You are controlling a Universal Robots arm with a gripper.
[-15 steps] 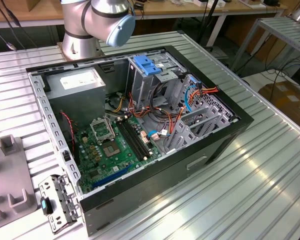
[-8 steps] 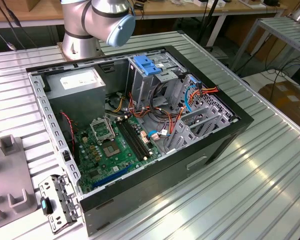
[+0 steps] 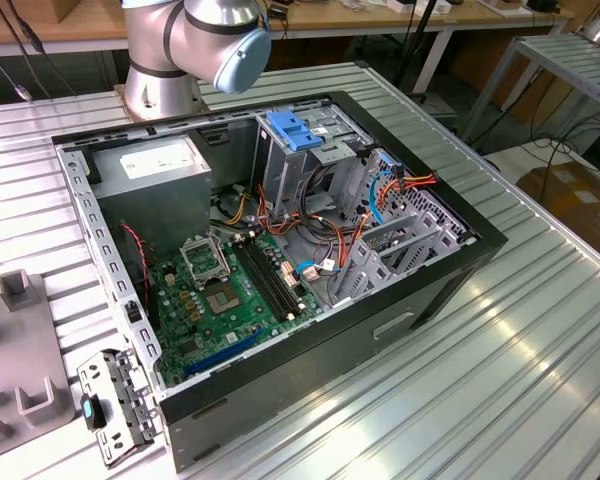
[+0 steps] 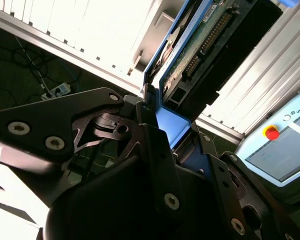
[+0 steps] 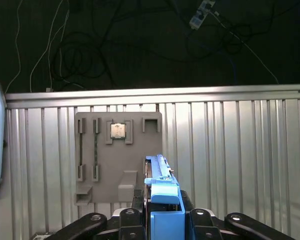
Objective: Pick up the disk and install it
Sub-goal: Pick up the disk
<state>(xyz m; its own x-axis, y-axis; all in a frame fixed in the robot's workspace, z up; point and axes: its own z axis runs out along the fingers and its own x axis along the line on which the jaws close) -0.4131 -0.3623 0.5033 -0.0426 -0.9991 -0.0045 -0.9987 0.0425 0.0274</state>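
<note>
The disk [image 4: 202, 37] is held on edge between my fingers, its green circuit-board side showing in the second wrist view. Its blue carrier bracket [image 5: 162, 197] sticks out past my fingertips, seen in both wrist views. My gripper [image 5: 162, 222] is shut on the disk, with a black finger [image 4: 157, 145] pressed against each side of the blue frame [image 4: 171, 125]. The disk hangs above the ribbed metal table [image 5: 240, 150], next to a grey fixture plate [image 5: 105, 165]. The robot arm [image 3: 205, 35] rises at the back of the exterior view.
An open computer case [image 3: 400, 320] lies on the table with its motherboard [image 3: 220, 290], grey power supply [image 3: 155, 165] and a metal drive cage with a blue latch [image 3: 295, 130]. The fixture plate holds a chip [image 5: 118, 131]. A pendant [image 4: 282, 145] and a loose bracket [image 3: 115, 405] lie nearby.
</note>
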